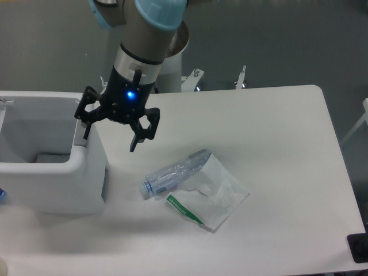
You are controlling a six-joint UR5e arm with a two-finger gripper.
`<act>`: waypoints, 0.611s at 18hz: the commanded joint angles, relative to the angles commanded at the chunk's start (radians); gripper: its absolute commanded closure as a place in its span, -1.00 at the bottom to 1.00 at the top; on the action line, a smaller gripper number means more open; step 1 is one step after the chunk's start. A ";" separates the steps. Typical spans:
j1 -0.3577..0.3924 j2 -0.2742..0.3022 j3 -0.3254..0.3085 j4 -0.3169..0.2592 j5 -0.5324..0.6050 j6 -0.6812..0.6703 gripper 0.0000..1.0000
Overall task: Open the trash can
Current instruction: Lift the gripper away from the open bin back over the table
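Directly beneath the blue-lit wrist, the gripper [110, 137] hangs with its 2 black fingers spread apart and nothing between them. One finger [87, 130] sits at or just over the right-hand rim of the trash can [54, 172]; whether it touches cannot be told from this view. The other finger [135, 141] points down over bare table [287, 149], clear of the can.

So the can lies to the camera-left of the gripper and slightly below it, its nearest wall almost under the finger on that side. Its long axis looks to run left-right across the picture, away from the gripper. It is a boxy white plastic bin with rounded corners and smooth, faintly glossy walls. From above, the top shows a deep recess with a pale floor, so it may already be open or partly so; no lid or push tab can be made out with certainty. A grey strip runs down the corner facing the gripper.

Further out, down and to the right of the gripper, a crushed clear plastic bottle [172, 175] lies on its side, crinkled and translucent, resting against a thin clear plastic bag [221, 198] with a green-printed label.
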 joint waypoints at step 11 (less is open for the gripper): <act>0.120 -0.090 -0.015 0.000 0.271 0.287 -1.00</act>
